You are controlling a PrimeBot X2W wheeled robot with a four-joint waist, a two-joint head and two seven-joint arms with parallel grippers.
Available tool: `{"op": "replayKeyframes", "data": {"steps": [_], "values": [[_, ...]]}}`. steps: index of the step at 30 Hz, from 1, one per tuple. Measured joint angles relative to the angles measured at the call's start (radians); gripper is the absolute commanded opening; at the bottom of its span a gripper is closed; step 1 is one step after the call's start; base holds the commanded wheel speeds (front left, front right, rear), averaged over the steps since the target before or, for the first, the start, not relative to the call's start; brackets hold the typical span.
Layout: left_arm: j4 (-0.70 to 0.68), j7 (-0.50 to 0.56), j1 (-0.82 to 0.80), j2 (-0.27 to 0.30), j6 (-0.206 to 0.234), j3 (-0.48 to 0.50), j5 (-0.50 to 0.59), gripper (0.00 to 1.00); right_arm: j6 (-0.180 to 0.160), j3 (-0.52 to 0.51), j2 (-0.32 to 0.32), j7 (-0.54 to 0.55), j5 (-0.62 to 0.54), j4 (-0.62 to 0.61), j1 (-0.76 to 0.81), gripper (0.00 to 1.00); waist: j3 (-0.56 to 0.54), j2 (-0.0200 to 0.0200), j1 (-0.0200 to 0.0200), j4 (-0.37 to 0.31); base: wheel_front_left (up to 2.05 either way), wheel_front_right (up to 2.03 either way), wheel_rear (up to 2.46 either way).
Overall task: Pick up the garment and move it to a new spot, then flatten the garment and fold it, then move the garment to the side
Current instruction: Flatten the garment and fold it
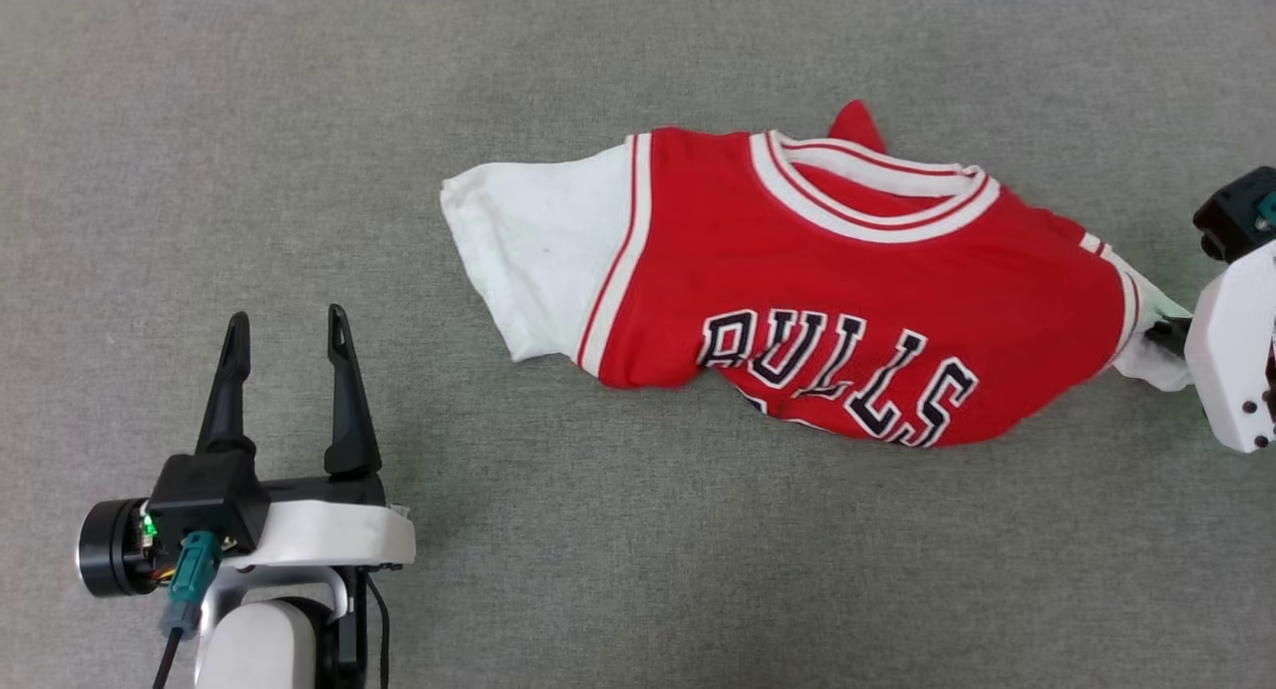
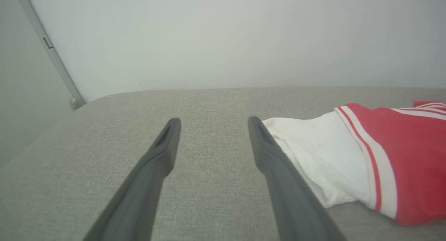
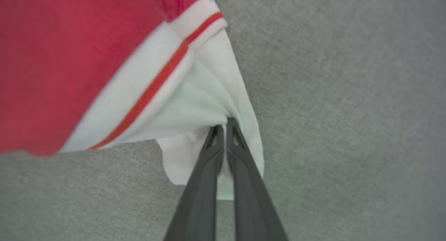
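The garment (image 1: 827, 290), a red jersey with striped white-and-red trim and black white-edged letters, lies crumpled across the grey surface, a white sleeve at the left end (image 1: 528, 250). My right gripper (image 1: 1161, 332) at the right edge is shut on the jersey's white right corner, and the right wrist view shows its fingers (image 3: 240, 153) pinched together on that white cloth (image 3: 195, 108). My left gripper (image 1: 286, 330) stands open at the lower left, apart from the jersey. In the left wrist view the white end (image 2: 320, 157) lies just right of the open fingers (image 2: 264, 143).
A grey fabric surface (image 1: 299, 121) runs under everything, with wide free room left of and in front of the jersey. A pale wall (image 2: 223, 35) rises behind the surface's far rounded edge.
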Motion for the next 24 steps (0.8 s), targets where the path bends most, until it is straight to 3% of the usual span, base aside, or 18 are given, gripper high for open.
{"op": "replayKeyframes", "data": {"steps": [6, 7, 16, 24], "values": [[0.019, 0.000, -0.015, -0.005, -0.010, 0.003, 0.009, 1.00, 0.000, -0.018, 0.046, -0.076, 0.016, 0.086, 0.008, 0.00, 0.000, 0.0000, 0.0000, 0.009, 0.00, 0.00, 0.00], [0.023, 0.000, -0.016, -0.005, -0.013, 0.005, 0.009, 1.00, 0.000, -0.019, 0.051, -0.098, 0.016, 0.088, 0.013, 1.00, -0.006, 0.0000, 0.0000, 0.009, 0.00, 0.00, 0.00], [0.039, 0.000, -0.020, 0.021, -0.034, 0.030, 0.034, 1.00, 0.000, -0.075, 0.029, -0.420, -0.084, 0.030, 0.031, 1.00, -0.092, 0.0000, 0.0000, -0.011, 0.00, 0.00, 0.00], [0.091, 0.000, -0.119, 0.101, -0.080, 0.033, 0.051, 1.00, 0.000, -0.298, 0.050, -0.686, -0.193, 0.014, 0.114, 1.00, -0.142, 0.0000, -0.0001, -0.052, 0.00, 0.00, 0.00]]}}
